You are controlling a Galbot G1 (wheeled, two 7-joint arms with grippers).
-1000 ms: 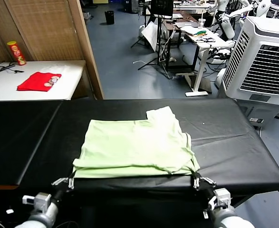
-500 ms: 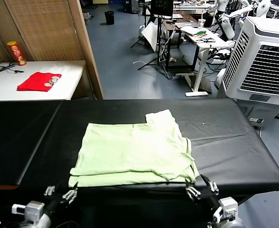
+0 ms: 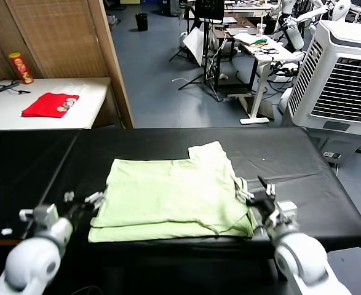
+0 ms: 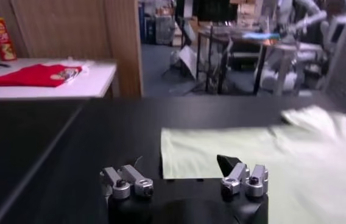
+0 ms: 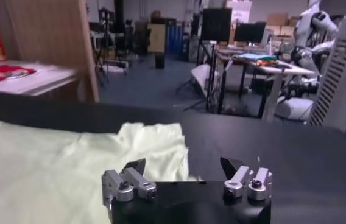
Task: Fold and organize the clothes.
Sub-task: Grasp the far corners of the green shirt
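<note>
Pale green T-shirt point(image 3: 174, 196) folded mid-frame on black bench point(image 3: 303, 184); left gripper point(image 3: 82, 200), right gripper point(image 3: 254, 192) flank its edges, jaws apart, holding nothing, probably lining up next fold

We have let go of the shirt point(image 3: 174, 196): both grippers were shut on its near corners, and now the left gripper point(image 3: 82, 200) and right gripper point(image 3: 252, 189) stand open beside its left and right edges, farther in.
</note>
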